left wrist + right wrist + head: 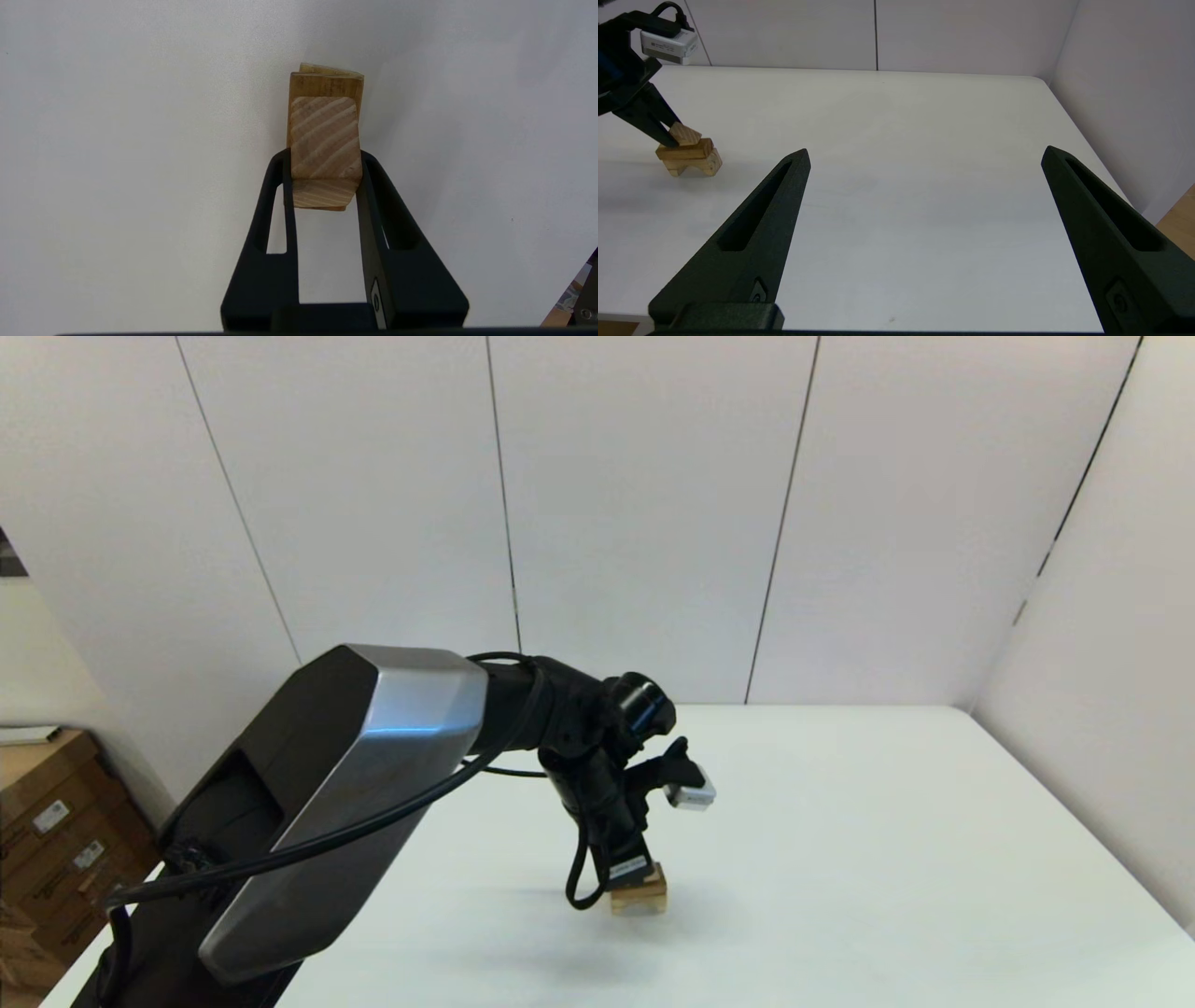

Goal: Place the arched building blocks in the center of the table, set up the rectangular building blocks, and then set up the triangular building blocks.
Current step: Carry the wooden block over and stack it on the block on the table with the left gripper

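Your left gripper (pixel 325 156) pinches the triangular block (pixel 325 140) atop the rectangular bar (pixel 686 150) and arched block (pixel 693 165) at table (pixel 887 859) centre, six o'clock; seat, release; right gripper (pixel 924 156) spread, idle

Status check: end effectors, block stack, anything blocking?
Left end effector shut on triangular block, atop rectangular block and arched block. Right end effector open, parked clear. No obstruction seen.

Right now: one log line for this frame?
left gripper: shut on triangular block | atop rectangular block, arched block | right gripper: open, idle
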